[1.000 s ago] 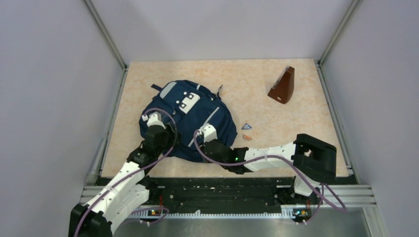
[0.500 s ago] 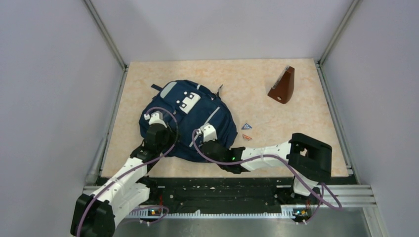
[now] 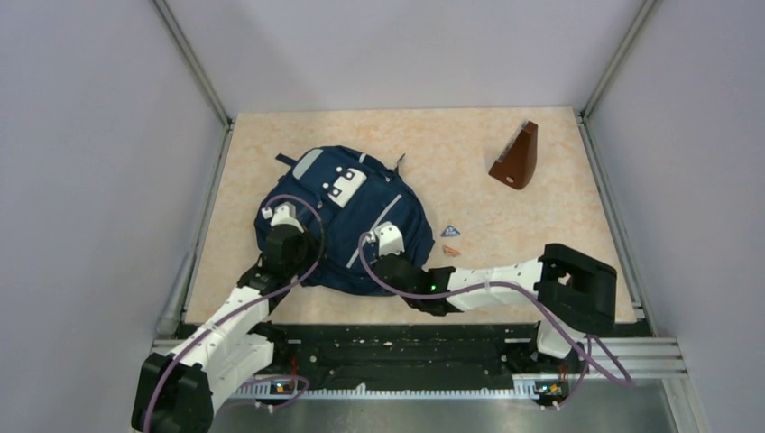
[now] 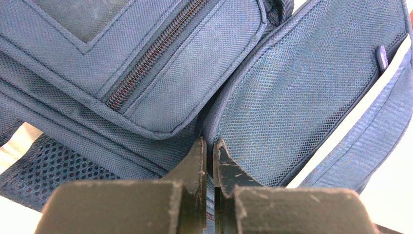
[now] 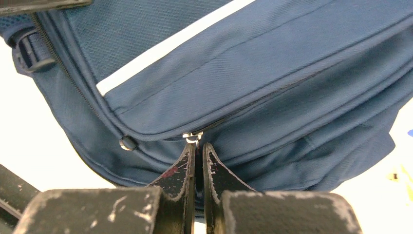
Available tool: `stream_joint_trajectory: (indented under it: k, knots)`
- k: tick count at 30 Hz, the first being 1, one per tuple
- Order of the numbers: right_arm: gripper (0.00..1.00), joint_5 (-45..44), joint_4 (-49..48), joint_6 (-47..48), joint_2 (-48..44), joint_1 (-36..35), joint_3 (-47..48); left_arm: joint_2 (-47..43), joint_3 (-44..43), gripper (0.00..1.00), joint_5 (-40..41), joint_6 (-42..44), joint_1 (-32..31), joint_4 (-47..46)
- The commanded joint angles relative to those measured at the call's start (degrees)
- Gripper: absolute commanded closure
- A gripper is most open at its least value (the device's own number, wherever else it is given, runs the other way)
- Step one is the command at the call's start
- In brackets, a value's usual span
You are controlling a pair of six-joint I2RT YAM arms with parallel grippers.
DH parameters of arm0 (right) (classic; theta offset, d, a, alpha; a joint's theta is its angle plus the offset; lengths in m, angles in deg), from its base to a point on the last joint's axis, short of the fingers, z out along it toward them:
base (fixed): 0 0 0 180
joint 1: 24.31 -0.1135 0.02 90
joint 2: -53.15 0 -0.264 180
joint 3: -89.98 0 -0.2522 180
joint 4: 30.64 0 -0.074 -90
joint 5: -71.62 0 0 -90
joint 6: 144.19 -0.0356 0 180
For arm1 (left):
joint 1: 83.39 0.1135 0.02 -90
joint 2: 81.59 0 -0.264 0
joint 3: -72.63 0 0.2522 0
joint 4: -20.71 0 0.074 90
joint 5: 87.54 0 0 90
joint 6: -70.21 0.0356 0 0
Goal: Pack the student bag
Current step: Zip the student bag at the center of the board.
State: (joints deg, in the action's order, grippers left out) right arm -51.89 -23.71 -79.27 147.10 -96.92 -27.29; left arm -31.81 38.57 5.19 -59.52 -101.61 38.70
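- My left gripper [image 4: 208, 145]: jaws drawn narrow, with only a slit between them. The tips press into a fold of the student bag [image 4: 73, 117]. I cannot tell whether any cloth is caught in the slit.
- Just ahead of those tips, to their left: a front pocket [image 4: 214, 53]. Its zip [image 4: 151, 63] runs diagonally away from me and is closed along the length I can see.
- Ahead of the same tips, to their right: a mesh panel [image 4: 292, 83] of the bag, meeting the pocket at the fold.
- My right gripper [image 5: 196, 148]: jaws narrow, pinched on the metal zipper pull [image 5: 193, 137]. Its link enters between the tips.
- Close to the left of those tips: a round metal eyelet [image 5: 128, 143] on the bag's seam.
- Beyond the tips: a white stripe [image 5: 170, 48] slants up to the right across the navy cloth.
- From above: the bag lies flat on the table [image 3: 505, 271]. Both grippers are at its near edge, left and right apart from each other.
- To the right of my right gripper, off the bag: a small blue triangular piece [image 3: 450, 232] and a small orange piece [image 3: 451, 251], close together.
- Far beyond my right gripper, to its right: a brown wedge-shaped block [image 3: 517, 158], well apart from the bag.
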Motion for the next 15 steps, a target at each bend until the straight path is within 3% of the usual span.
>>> stream_joint_trajectory:
  k: [1,15]
  knots:
    - [1.0,-2.2,0.7,0.2,-4.7,2.8,-2.2,0.4,-0.8,1.0,3.5,2.5,1.7,-0.7]
    - [1.0,6.1,-2.6,0.9,-11.9,17.0,-8.7,-4.0,0.7,1.0,4.8,3.2,4.7,1.9]
